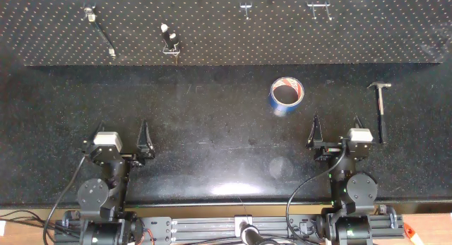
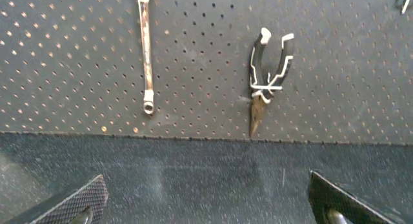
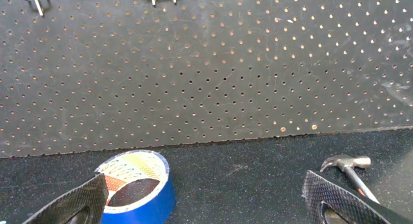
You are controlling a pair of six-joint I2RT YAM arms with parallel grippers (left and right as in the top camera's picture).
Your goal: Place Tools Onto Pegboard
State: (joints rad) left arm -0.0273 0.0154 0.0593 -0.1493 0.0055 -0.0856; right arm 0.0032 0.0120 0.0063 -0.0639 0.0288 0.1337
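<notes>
A wrench [image 1: 101, 32] and black-handled pliers [image 1: 170, 38] hang on the black pegboard [image 1: 233, 30]; in the left wrist view the wrench [image 2: 146, 53] and pliers [image 2: 267, 75] hang side by side. A roll of blue tape [image 1: 286, 96] lies on the table in front of the board, and a small hammer [image 1: 381, 109] lies to its right. My left gripper [image 1: 121, 137] stands open near its base with nothing in it. My right gripper [image 1: 337, 130] stands open too, short of the tape [image 3: 137, 185] and hammer [image 3: 348, 170].
Two bare metal hooks [image 1: 246, 8] [image 1: 319, 9] stick out of the pegboard's upper right part. The black tabletop [image 1: 212, 125] stretches between the arms and the board. Cables and a rail run along the front edge.
</notes>
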